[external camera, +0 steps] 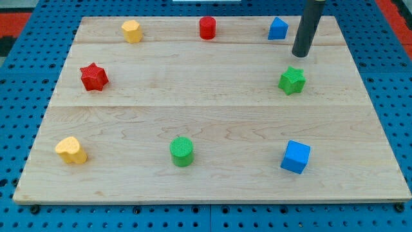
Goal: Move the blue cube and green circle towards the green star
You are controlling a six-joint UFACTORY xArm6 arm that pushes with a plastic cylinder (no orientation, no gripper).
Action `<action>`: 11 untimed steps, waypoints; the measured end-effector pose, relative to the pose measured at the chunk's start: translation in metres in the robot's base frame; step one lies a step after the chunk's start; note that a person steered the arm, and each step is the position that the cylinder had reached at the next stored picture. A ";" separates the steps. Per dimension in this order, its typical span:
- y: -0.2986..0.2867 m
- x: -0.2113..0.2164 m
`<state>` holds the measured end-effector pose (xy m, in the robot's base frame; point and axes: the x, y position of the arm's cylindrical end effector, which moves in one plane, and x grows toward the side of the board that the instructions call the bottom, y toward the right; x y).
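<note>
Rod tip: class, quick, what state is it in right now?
My tip: no gripper, holding nothing; touching no block, just above the green star, right of the blue block.

Rod (311, 19) cut off at top edge.

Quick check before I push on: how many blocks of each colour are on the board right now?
Yellow: 2, pentagon-like block and heart
Red: 2, cylinder and star
Blue: 2, cube and smaller block
Green: 2, star and circle
Total: 8
My tip sits just above the green star.
</note>
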<state>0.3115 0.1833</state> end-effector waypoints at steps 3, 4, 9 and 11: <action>0.121 0.070; 0.145 0.173; -0.028 0.220; 0.006 0.251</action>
<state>0.5626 0.1890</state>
